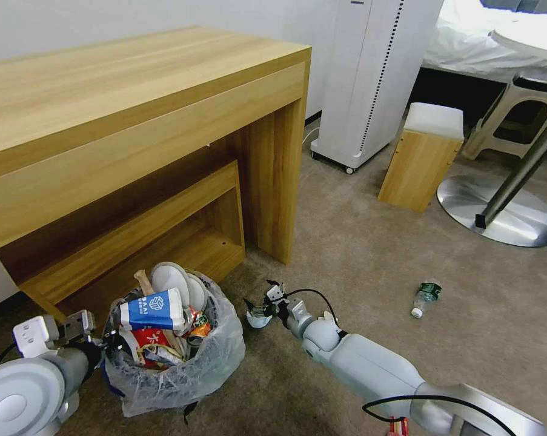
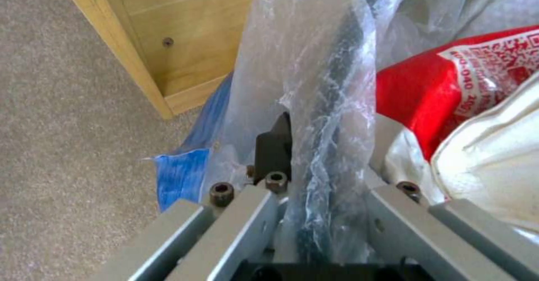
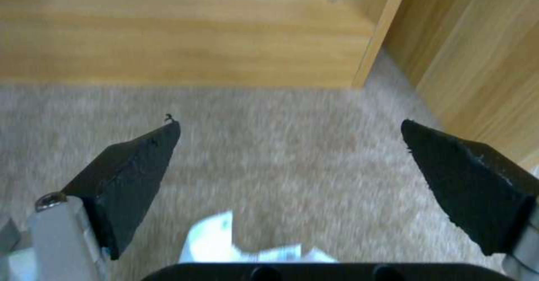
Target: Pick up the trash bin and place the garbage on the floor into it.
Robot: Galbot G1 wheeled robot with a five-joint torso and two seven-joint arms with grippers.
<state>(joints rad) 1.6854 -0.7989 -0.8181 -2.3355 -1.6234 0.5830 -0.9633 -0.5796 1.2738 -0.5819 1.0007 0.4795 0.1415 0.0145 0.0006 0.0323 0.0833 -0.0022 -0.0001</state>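
The white scrap (image 3: 247, 245) between the right tool's fingers (image 3: 126, 175) is blurred and half hidden.

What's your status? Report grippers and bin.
Left gripper shut on trash bin rim. Right gripper open, low over white scrap. Bottle on floor.

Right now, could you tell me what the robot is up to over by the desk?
It is tidying litter off the carpet. The left gripper is shut on the rim of the trash bin, which is already heaped with wrappers and slippers beside the wooden desk. The right gripper is low over the floor with its fingers open around a small white scrap. A clear bottle lies farther right on the carpet.
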